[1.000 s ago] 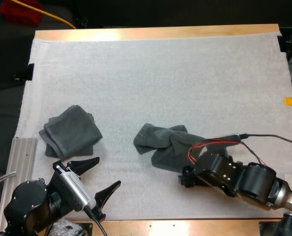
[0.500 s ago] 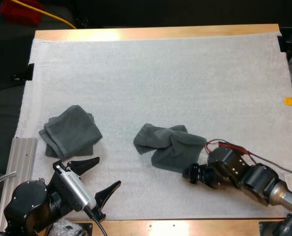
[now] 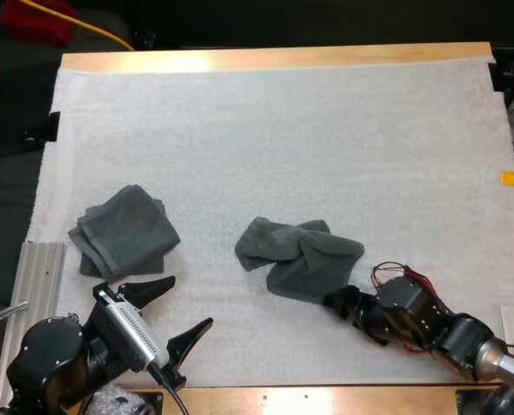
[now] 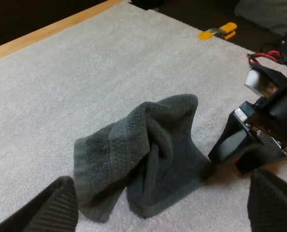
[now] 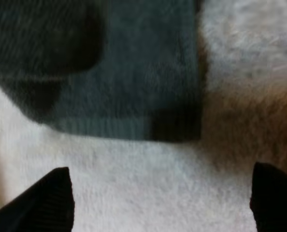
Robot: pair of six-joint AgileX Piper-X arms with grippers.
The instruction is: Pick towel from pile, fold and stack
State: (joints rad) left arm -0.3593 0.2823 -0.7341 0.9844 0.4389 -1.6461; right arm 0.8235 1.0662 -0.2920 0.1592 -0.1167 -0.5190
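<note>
A crumpled dark grey-green towel (image 3: 298, 258) lies mid-mat, twisted in the middle. My right gripper (image 3: 343, 301) sits low on the mat at the towel's near right corner. In the right wrist view its fingers (image 5: 42, 203) stand apart over bare mat, with the towel's corner (image 5: 134, 72) just ahead of them. My left gripper (image 3: 175, 313) hovers open near the front left. In the left wrist view the crumpled towel (image 4: 143, 154) lies in front of it, and the right gripper (image 4: 240, 147) touches the towel's edge. A folded towel (image 3: 123, 231) rests at the left.
The white mat (image 3: 326, 138) covers most of the wooden table. A metal rail (image 3: 36, 277) runs along the mat's left front edge. The table's front edge (image 3: 326, 399) is close behind my right arm.
My right gripper has turned and dropped lower, staying by the towel's near right corner. The towels and left arm have not moved.
</note>
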